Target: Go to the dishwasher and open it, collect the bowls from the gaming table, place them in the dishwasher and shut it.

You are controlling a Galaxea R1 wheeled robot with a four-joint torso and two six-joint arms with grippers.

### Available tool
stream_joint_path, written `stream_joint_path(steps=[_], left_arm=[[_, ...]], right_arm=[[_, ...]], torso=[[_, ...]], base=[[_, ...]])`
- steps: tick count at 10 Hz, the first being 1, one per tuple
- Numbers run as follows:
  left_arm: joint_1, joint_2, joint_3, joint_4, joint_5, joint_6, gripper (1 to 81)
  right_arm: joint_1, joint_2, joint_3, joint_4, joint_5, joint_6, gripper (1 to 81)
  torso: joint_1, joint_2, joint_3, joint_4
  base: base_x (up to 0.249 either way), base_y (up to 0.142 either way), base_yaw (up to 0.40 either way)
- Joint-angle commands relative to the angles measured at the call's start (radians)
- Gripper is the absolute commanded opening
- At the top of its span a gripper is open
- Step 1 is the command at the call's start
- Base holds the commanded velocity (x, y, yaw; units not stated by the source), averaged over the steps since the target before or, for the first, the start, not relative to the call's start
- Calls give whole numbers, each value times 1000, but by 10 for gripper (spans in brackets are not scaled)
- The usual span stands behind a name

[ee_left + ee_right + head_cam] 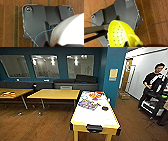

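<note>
A yellow perforated bowl [120, 36] sits close against the right tool, a white bowl [68, 31] against the left tool, both above wooden floor [154, 18]. Whether either tool is clamped, I cannot tell. Ahead stands a white-topped table [96, 114].

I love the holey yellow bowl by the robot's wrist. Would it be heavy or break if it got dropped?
The yellow bowl looks like thin moulded plastic dotted with holes, so it is probably light and stiff. Dropped on the wooden floor, it would more likely bounce than shatter. Its rounded shape suggests it might roll or wobble.
</note>
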Motion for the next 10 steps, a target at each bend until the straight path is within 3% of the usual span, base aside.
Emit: stream_joint_path(steps=[1,5,7,10], left_arm=[[-39,-20,6,0,33,-2,10],[-33,-18,6,3,30,-2,10],[-33,-23,6,0,-7,-3,10],[-33,-21,0,0,-9,-3,10]], right_arm=[[34,-16,-6,-16,-59,-5,10],[39,38,-90,-16,-59,-5,10],[40,47,-95,-19,-61,-5,10],[40,46,-92,-19,-61,-5,10]], torso=[[0,0,0,0],[0,0,0,0],[0,0,0,0],[0,0,0,0]], base=[[0,0,0],[0,0,0],[0,0,0],[0,0,0]])
